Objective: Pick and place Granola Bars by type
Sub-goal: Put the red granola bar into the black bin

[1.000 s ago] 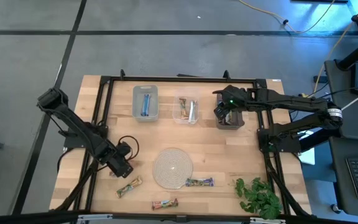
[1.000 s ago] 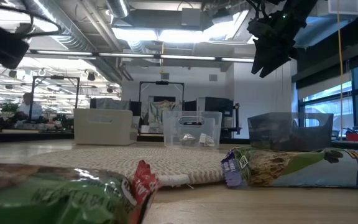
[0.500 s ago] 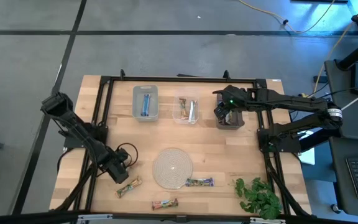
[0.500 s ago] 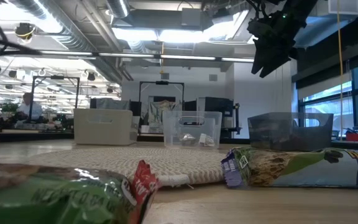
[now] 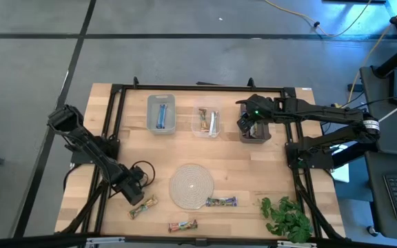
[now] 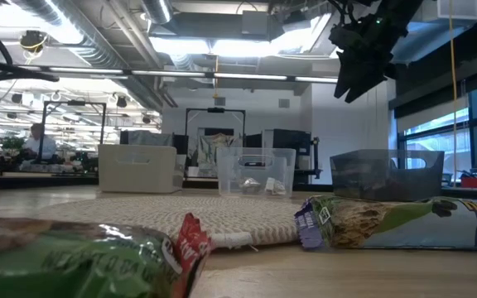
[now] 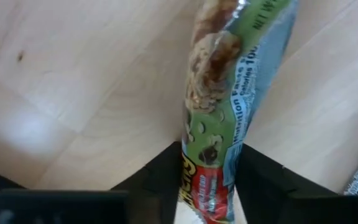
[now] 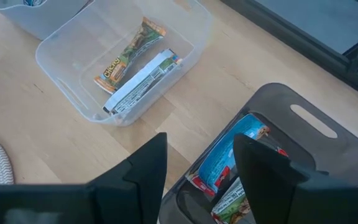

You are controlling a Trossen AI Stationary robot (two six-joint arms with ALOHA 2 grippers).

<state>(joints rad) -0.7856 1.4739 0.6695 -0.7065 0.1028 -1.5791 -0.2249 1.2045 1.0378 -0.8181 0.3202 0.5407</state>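
A green-wrapped bar [image 5: 143, 207] lies on the table's [image 5: 240, 172] near-left part, just left of the round mat [image 5: 191, 185]. The left gripper [image 7: 207, 180] is down at it, its fingers [image 7: 160, 174] spread to either side of the bar's [image 7: 229, 93] end; whether they press the wrapper cannot be told. The wrapper shows oat clusters and partly readable print, "100" among it.

Three more bars lie loose: one [image 5: 221, 202] just beside the left gripper, one with a purple end at the mat's near-right edge, and a reddish one [image 5: 182, 225] nearer still.

At the far side stand three bins. The left bin [image 5: 161, 114] holds a blue bar [image 5: 161, 115]. The clear middle bin [image 8: 123, 59] holds two bars, one [image 8: 129, 53] reading "Chewy", the other [image 8: 143, 83] lying white side up. The dark right bin [image 8: 278, 155] holds blue-and-red bars [image 8: 229, 155]. The right gripper [image 8: 197, 165] hovers above the dark bin, open, with nothing in it.

A plant sprig [image 5: 287, 217] lies at the near-right corner.
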